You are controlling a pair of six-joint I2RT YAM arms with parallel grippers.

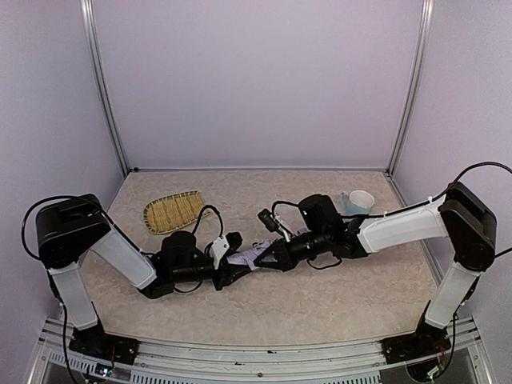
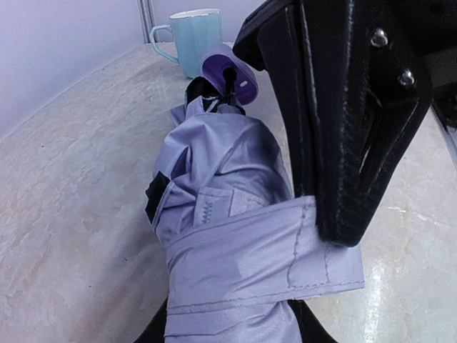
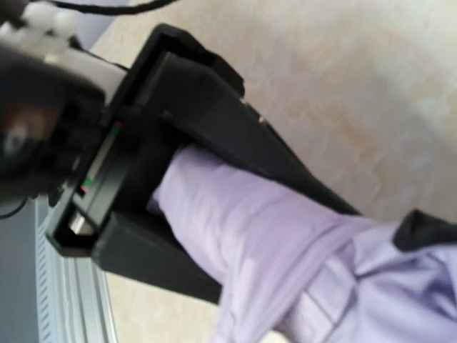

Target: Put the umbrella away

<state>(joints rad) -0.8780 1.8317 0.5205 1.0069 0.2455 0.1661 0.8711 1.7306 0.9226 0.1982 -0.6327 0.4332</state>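
Held above worktop [image 1: 336, 308]: umbrella [image 1: 245, 258], folded, strap [image 2: 264, 264] wrapped round it, at the middle between both arms; handle [image 2: 230, 71] end points toward mug [image 1: 358, 202].
Left pincer [image 3: 187, 207]: clamped on umbrella, one finger each side.
Right pincer [image 1: 266, 256]: closed, tip touching strap.
Tray [image 1: 172, 210]: far left, apart.

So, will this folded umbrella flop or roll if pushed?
Probably squashy: the umbrella has fabric bunched loosely above its strap. Bundled roughly round, it could roll a little on the smooth table, though the creased folds may damp that.
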